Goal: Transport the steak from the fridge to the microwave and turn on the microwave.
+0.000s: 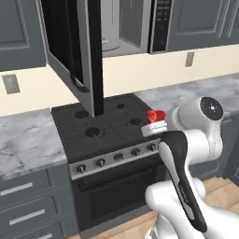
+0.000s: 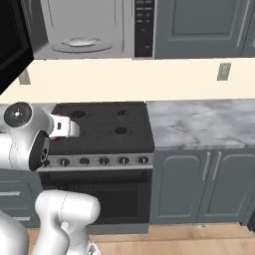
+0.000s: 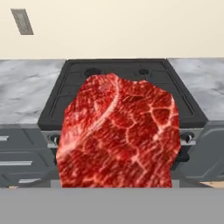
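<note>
Left of the claw (image 1: pixel 156 122): grey marble bench (image 1: pixel 23 140) and drawers. Up and left of it hangs the open microwave (image 1: pixel 126 28) door, dark glass, swung out over the black stove (image 1: pixel 105 126); grey cavity and turntable sit above and beyond the claw.

At the claw: clenched on the steak (image 3: pixel 118 135), held in the air over the stove's front edge, below the microwave opening. Hand view has the meat right at the fingers, hiding them.

Steak looks soft, floppy, probably slick and light; likely to sag or slip if grip loosens. Best hold is across the thick middle, not a thin edge.

Right of the claw: more marble bench, grey cabinets, wall outlet (image 2: pixel 224 71), microwave button panel (image 2: pixel 144 27) up high.
</note>
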Robot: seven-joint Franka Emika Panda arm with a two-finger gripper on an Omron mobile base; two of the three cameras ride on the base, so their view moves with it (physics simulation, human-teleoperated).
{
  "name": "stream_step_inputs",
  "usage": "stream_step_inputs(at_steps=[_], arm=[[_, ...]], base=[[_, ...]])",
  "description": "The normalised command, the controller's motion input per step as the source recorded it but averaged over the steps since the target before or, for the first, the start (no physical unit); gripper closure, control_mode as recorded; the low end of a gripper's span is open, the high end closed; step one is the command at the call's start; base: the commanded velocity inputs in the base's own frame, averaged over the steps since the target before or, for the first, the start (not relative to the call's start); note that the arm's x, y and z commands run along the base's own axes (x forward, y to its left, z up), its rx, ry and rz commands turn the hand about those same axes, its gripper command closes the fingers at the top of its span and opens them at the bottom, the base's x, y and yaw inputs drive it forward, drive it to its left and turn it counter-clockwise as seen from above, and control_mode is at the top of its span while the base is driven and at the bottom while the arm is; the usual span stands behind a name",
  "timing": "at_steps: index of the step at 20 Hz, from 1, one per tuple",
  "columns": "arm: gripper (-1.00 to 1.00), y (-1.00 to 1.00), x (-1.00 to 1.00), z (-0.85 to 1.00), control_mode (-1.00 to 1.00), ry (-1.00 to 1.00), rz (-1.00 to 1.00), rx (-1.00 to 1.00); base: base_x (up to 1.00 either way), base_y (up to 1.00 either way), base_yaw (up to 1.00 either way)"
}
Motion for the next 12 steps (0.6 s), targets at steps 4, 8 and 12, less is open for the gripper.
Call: stream_step_inputs(at_steps=[4, 8, 12], arm=[[1.00, 0.00, 0.00, 0.00, 1.00, 0.00, 0.00, 0.00], [1.00, 0.00, 0.00, 0.00, 1.00, 0.00, 0.00, 0.00], [1.00, 0.00, 0.00, 0.00, 1.00, 0.00, 0.00, 0.00]], base=[[0.53, -0.30, 0.19], [0.54, -0.24, 0.13], [0.50, -0.07, 0.10]])
